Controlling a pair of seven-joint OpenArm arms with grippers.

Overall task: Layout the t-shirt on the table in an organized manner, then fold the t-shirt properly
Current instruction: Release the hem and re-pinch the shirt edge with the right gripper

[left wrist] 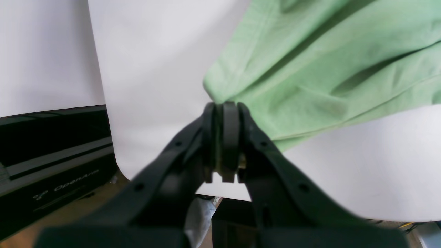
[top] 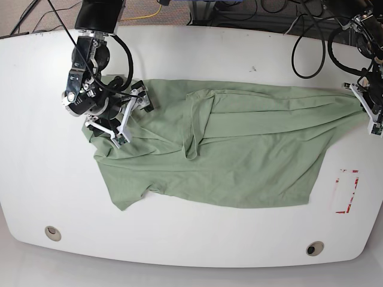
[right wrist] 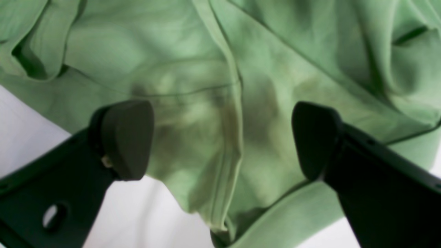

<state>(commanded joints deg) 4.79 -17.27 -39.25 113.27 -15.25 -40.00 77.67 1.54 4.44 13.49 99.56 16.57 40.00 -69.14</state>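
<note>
One t-shirt (top: 239,161) was in play, pale green, spread across the middle of the white table (top: 197,60) w/ a bunch of wrinkles and a raised fold running down near its centre. Cloth reached almost from one arm to the other in the base view.

Left gripper (left wrist: 223,106) was clamped tight on a corner of the shirt; in the left wrist view the fingers (left wrist: 230,137) were pressed together w/ the fabric edge pinched right at the tips, rest of the cloth fanning away up and to the right over the table. In the base view that's the far right end of the shirt, pulled to a point near the table edge.

Right gripper (right wrist: 220,137) was spread wide, holding nothing. Right wrist view had both pads (right wrist: 125,137) apart w/ bunched fabric and a hemmed edge lying btwn them; couldn't tell if the pads touched the cloth. In the base view it sat over the shirt's left end.

Further out: red tape outline (top: 347,191) just off the shirt's lower right corner, and two grommet holes (top: 52,232) along the near edge, well apart from the cloth.
</note>
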